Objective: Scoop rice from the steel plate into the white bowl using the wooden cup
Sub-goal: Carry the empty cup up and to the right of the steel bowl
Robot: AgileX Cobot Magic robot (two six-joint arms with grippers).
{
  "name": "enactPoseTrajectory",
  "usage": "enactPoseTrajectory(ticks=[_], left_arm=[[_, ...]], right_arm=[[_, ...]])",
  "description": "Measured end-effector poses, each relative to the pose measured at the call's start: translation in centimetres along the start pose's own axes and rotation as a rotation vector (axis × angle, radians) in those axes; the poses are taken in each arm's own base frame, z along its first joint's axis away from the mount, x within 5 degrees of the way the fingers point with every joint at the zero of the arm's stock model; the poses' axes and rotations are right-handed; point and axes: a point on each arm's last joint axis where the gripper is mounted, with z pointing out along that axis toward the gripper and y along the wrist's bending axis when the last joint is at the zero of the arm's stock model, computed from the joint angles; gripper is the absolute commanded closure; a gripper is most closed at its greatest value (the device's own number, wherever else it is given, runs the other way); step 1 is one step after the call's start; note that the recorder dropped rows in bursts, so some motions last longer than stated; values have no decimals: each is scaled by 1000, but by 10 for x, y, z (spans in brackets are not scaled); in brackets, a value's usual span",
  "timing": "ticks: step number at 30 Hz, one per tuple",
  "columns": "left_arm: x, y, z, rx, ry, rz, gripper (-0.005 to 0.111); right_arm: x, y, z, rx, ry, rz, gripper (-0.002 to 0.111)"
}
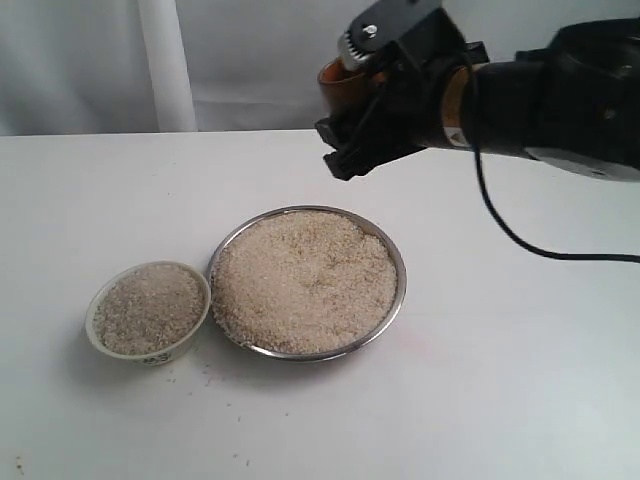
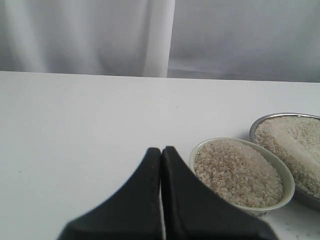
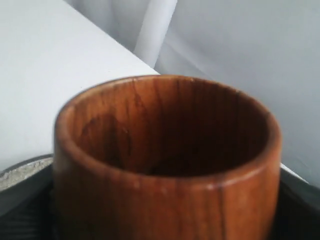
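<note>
**Exterior view.** The right hand (image 1: 342,120) hangs above the counter (image 1: 520,400), behind the far rim of the steel plate (image 1: 401,285). It grips the wooden cup (image 1: 336,84), of which only a brown sliver shows. Rice (image 1: 305,280) covers the plate in a broad, even heap. The white bowl (image 1: 93,312) stands just beside the plate on its left; whether the rims touch I cannot tell. The bowl is already filled nearly to its rim.

In my judgement the step in hand is carrying the empty cup away to the right of the plate. The cup should come down on the open counter, not at the rim, where it could push the plate. It should be levelled before release. With so little room in the bowl, no further pour is advisable, or grains will spill. A cable (image 1: 500,225) hangs from the right arm, right of the plate and apart from both dishes. A few specks lie on the counter in front of the bowl.

**Left wrist view.** The left hand (image 2: 161,150) is closed with its fingers pressed together, holding nothing. It hangs well above the counter near the bowl, on the side away from the plate.

**Right wrist view.** The cup fills the picture. Its inside is dark, and no rice is visible in the part shown.
</note>
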Motion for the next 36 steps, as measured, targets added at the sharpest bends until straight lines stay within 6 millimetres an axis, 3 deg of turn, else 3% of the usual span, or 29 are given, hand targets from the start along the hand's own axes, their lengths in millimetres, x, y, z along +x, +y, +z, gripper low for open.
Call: enactPoseTrajectory(ticks=[3, 12, 21, 36], left_arm=[[0, 0, 0, 0, 0, 0, 107], [0, 0, 0, 0, 0, 0, 107], [0, 0, 0, 0, 0, 0, 107], [0, 0, 0, 0, 0, 0, 107]], right_arm=[[24, -18, -15, -13, -118, 85, 108], [112, -35, -42, 140, -180, 311, 108], [139, -27, -47, 178, -158, 341, 108], [188, -16, -19, 176, -91, 398, 108]])
